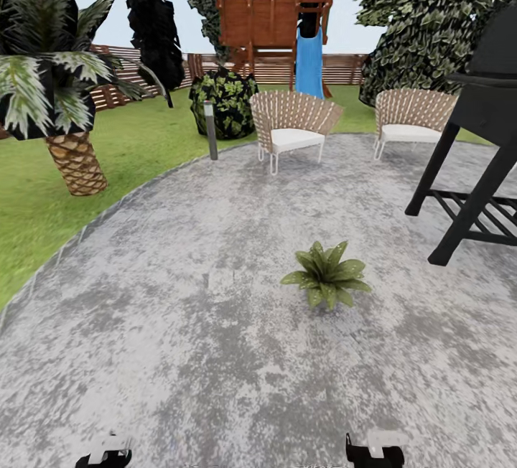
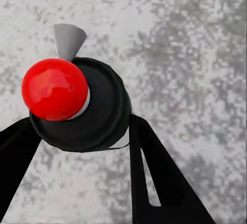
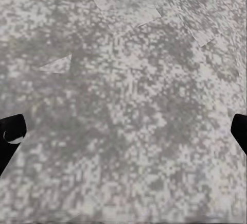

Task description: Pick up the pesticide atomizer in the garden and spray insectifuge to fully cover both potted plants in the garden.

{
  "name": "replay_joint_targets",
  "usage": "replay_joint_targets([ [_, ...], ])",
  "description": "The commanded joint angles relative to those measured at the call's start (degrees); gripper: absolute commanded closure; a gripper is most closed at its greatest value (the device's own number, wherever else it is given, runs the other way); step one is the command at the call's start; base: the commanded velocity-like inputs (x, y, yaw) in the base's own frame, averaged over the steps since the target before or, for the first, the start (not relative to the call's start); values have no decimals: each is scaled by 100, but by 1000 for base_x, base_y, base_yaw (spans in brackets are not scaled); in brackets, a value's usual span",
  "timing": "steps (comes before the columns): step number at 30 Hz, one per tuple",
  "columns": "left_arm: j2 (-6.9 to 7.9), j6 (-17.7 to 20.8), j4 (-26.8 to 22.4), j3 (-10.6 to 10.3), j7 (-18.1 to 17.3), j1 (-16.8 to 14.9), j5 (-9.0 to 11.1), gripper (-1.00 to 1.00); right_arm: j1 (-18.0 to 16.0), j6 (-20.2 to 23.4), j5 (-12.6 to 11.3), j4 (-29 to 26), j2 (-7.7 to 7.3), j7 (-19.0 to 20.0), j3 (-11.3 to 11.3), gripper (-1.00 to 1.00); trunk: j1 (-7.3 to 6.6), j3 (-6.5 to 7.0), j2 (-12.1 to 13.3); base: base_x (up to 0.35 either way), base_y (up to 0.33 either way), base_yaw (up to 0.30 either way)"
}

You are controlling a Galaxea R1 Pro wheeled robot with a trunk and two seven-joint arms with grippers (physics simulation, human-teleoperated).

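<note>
One potted plant [image 1: 327, 275] sits on the patio [image 1: 179, 324], just right of centre in the head view. Two wicker chairs [image 1: 293, 127] stand side by side at about 12 and 1 o'clock from it, the second chair [image 1: 411, 120] farther right. One palm [image 1: 61, 87] grows at 10 o'clock, one round bush [image 1: 226, 100] at 11 o'clock with one short post [image 1: 210, 129] beside it. One wooden playhouse [image 1: 276, 1] carries one blue slide [image 1: 310, 62]. One black grill stand [image 1: 477, 145] occupies 2 o'clock. Two grippers appear at 6 o'clock: left gripper [image 1: 106, 451] and right gripper [image 1: 375, 448]. One atomizer [image 2: 77, 105] shows in the left wrist view.
</note>
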Motion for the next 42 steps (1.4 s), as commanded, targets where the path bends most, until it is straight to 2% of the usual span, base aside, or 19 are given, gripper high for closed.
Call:
replay_joint_targets([
  [1,0,-13,3,50,-33,-4,-26,100,-3,-11,61,3,2,-33,-32,-100,-3,-4,-2,-122,273,280],
  [8,0,-6,3,51,-32,-4,-24,100,-2,-9,61,3,2,-30,-32,-100,-3,-4,-2,42,282,280],
  [27,0,-13,3,58,-24,39,4,100,-2,-8,68,3,11,-29,-32,-100,-3,-4,-2,273,215,280],
  [37,-9,4,3,42,-33,70,64,100,0,-9,68,3,11,-30,-32,-100,-3,-4,-2,50,19,280],
  [42,-9,-5,3,42,-33,71,66,100,-2,-9,69,3,11,-28,-32,-100,-3,-4,-2,287,0,280],
])
